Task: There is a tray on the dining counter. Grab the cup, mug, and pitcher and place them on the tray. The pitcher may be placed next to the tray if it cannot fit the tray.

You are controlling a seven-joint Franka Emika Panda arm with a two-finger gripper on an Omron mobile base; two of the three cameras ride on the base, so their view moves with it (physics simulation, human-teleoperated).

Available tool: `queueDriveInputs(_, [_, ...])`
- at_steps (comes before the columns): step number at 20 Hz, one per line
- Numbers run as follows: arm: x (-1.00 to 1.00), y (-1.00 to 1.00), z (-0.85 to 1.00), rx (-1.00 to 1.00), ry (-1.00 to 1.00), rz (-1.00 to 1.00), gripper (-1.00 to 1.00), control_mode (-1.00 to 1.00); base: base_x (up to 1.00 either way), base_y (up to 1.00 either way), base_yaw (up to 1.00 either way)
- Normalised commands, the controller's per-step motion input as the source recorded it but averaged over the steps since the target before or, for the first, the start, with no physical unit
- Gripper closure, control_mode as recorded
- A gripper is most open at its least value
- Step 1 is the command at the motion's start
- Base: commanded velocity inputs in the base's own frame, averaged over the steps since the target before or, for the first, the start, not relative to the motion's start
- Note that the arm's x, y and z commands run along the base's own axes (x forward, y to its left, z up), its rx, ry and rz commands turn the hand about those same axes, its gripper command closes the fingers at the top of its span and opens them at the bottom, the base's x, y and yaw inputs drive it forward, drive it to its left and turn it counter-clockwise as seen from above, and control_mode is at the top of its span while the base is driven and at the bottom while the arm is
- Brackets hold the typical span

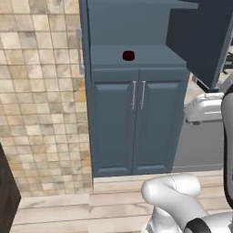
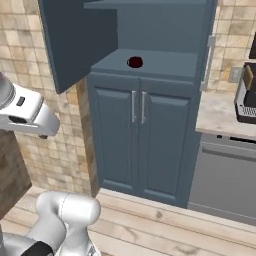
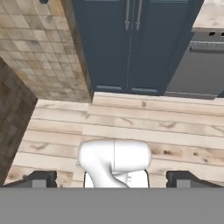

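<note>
- Cabinet [image 1: 136,123] first — the tall blue-grey unit with double doors stands straight ahead of the base, and the step in hand looks like fetching the mug [image 1: 129,55] from the open shelf [image 1: 154,57] above those doors.
- Upper door [image 2: 75,40] hangs swung open on the left of the shelf in the right base view; I judge the arm should rise well clear of its edge and come in from the front, not sweep across from the side.
- Shelf is recessed, with another board overhead, so a level reach into the gap seems safer than a drop from above — headroom looks tight.
- Tool [image 3: 111,179] is spread wide and has hold of nothing; in the hand view it points down at the wooden floor [image 3: 131,122], well apart from the mug, so a long lift and a re-aim come before any grasp.
- Mug sits alone near the front middle of the shelf, a small dark maroon blob [image 2: 134,62]; closing across its round body is probably the surest grip.
- Hard to make out: the mug's handle — too small to tell which way it faces, so the grip angle cannot be settled from here.
- Cut off: an appliance [image 2: 247,97] on the counter [image 2: 220,115] at the right edge, partly out of frame.
</note>
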Motion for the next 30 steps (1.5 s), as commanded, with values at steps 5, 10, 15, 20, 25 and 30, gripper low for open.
queueDriveInputs(5, [0.00,0.00,0.00,0.00,0.00,0.00,-1.00,1.00,0.53,-0.22,-0.22])
queueDriveInputs(10, [0.00,0.00,0.00,0.00,0.00,0.00,-1.00,1.00,0.55,-0.21,-0.18])
queueDriveInputs(15, [0.00,0.00,0.00,0.00,0.00,0.00,-1.00,1.00,0.60,-0.15,-0.16])
queueDriveInputs(20, [0.00,0.00,0.00,0.00,0.00,0.00,-1.00,1.00,0.51,-0.02,-0.13])
queueDriveInputs(25, [0.00,0.00,0.00,0.00,0.00,0.00,-1.00,1.00,0.43,-0.01,-0.10])
queueDriveInputs(30, [0.00,0.00,0.00,0.00,0.00,0.00,-1.00,1.00,0.46,0.00,-0.09])
